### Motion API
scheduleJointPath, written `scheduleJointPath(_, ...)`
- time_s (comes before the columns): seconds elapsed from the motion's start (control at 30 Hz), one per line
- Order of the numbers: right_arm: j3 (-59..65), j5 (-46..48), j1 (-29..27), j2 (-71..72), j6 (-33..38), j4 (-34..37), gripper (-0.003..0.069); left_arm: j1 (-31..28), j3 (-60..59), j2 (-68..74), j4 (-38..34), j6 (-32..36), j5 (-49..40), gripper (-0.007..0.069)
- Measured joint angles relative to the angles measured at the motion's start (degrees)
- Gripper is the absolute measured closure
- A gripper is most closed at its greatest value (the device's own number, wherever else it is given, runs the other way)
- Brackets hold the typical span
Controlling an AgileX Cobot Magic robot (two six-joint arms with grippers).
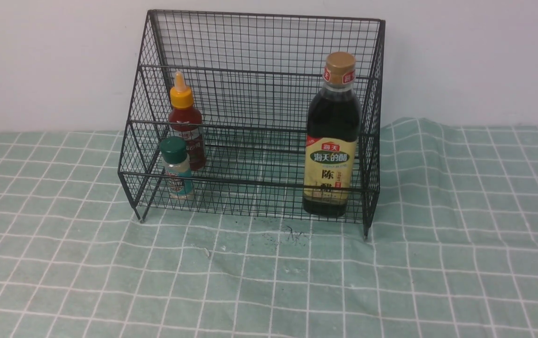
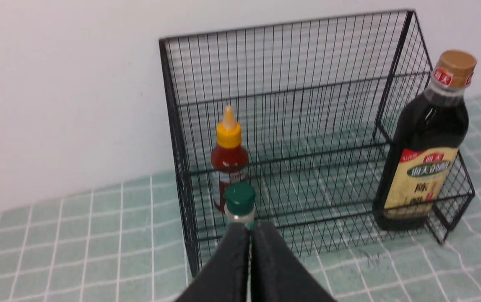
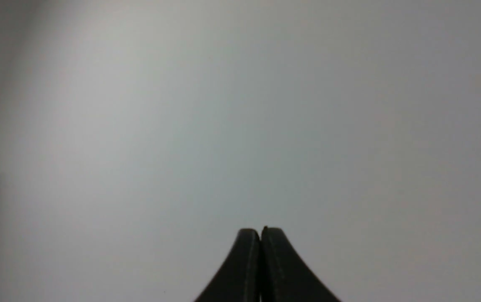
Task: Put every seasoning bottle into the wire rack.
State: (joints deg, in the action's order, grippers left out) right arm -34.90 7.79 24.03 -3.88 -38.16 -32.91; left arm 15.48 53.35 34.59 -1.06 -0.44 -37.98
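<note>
Wire rack (image 1: 263,94) at back of table (image 1: 269,286), against wall. All 3 bottles inside it & upright:

- Vinegar bottle (image 1: 332,141): lowest front tier, rack's right end.
- Red sauce bottle (image 1: 186,124): left end, one tier back.
- Green-capped shaker (image 1: 177,166): front tier, just in front of the sauce bottle. Touching or not: can't tell.

Left hand (image 2: 250,230): fingers pressed together, nothing between them, tips pointing at the shaker from short of the rack. Right hand (image 3: 261,231): also closed flat & empty, facing blank wall only. Neither arm visible in front view, so both prob. pulled well back.

Task looks done; nothing left on the cloth.

Handling, if any needs re-seating:

- Vinegar: full of dark liquid, so prob. heaviest & top-heavy. Smooth, likely slippery. Best gripped round the body below the shoulder, not the cap.
- Sauce: prob. soft squeeze plastic, light. Gentle pinch mid-body; avoid nozzle.
- Shaker: tiny, light, tips easily. Pinch at cap or just under it. Approach from above, since the front rail blocks a low side grab.
</note>
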Motion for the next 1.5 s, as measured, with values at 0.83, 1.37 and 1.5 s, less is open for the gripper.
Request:
scheduleJointPath(0.83, 0.4, -1.1, 0.0, 0.0, -0.7, -0.9, 0.0675, 0.0, -18.0, -13.9, -1.3, -3.8, 8.0, 0.0631)
scheduleJointPath(1.37, 0.4, -1.1, 0.0, 0.0, -0.7, -0.9, 0.0675, 0.0, -18.0, -13.9, -1.4, -3.8, 8.0, 0.0631)
scheduleJointPath(1.5, 0.4, -1.1, 0.0, 0.0, -0.7, -0.9, 0.0675, 0.0, -18.0, -13.9, -1.4, -3.8, 8.0, 0.0631)
